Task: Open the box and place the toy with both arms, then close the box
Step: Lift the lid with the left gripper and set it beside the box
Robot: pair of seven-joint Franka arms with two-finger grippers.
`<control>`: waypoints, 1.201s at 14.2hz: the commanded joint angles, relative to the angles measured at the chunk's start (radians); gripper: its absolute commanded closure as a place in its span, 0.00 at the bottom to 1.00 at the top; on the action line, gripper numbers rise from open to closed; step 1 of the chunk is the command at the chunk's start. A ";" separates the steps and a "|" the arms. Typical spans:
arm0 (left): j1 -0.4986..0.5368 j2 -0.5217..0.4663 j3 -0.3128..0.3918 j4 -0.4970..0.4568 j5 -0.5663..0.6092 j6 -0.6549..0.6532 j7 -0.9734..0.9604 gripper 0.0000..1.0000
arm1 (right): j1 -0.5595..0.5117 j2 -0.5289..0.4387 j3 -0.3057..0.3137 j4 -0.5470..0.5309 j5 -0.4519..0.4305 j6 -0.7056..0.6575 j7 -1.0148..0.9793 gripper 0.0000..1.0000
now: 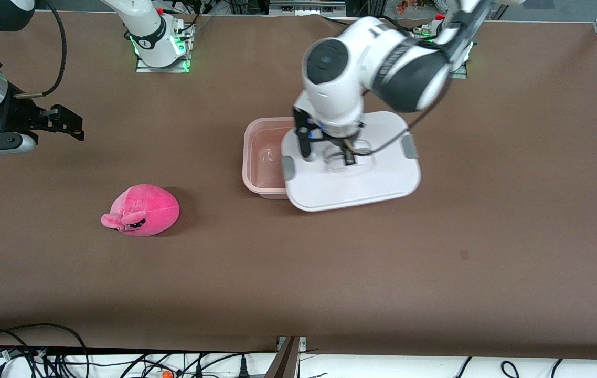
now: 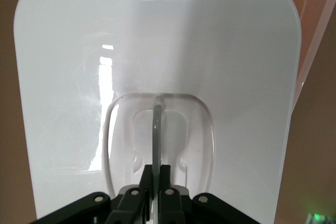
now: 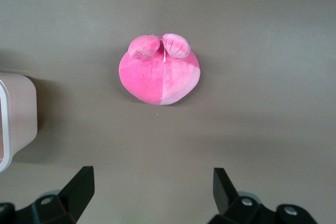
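Observation:
The translucent pink tub (image 1: 263, 157) stands mid-table, its inside showing bare at the end toward the right arm. The white lid (image 1: 351, 181) with grey side clips (image 1: 409, 147) is held askew in the air, shifted toward the left arm's end and overhanging the tub. My left gripper (image 1: 348, 156) is shut on the lid's clear handle (image 2: 156, 124), seen close in the left wrist view (image 2: 157, 174) over the lid (image 2: 236, 77). The pink plush toy (image 1: 142, 210) lies on the table nearer the front camera, toward the right arm's end. My right gripper (image 1: 74, 126) is open and empty in the air; its wrist view (image 3: 152, 170) shows the toy (image 3: 159, 74).
The brown table (image 1: 330, 273) carries nothing else. A corner of the tub (image 3: 18, 114) shows at the edge of the right wrist view. The arm bases (image 1: 159, 47) stand along the table's edge farthest from the front camera. Cables (image 1: 41, 352) hang below the edge nearest it.

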 commanded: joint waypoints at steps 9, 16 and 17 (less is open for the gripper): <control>0.415 -0.031 0.019 0.113 0.008 -0.160 0.425 1.00 | -0.011 0.008 -0.004 0.018 -0.005 0.000 0.012 0.00; 0.598 -0.022 0.026 0.113 0.008 -0.152 0.593 1.00 | -0.011 0.007 0.000 0.013 0.000 -0.039 0.013 0.00; 0.598 -0.022 0.026 0.113 0.008 -0.152 0.595 1.00 | -0.011 0.007 -0.002 0.013 0.000 -0.037 0.013 0.00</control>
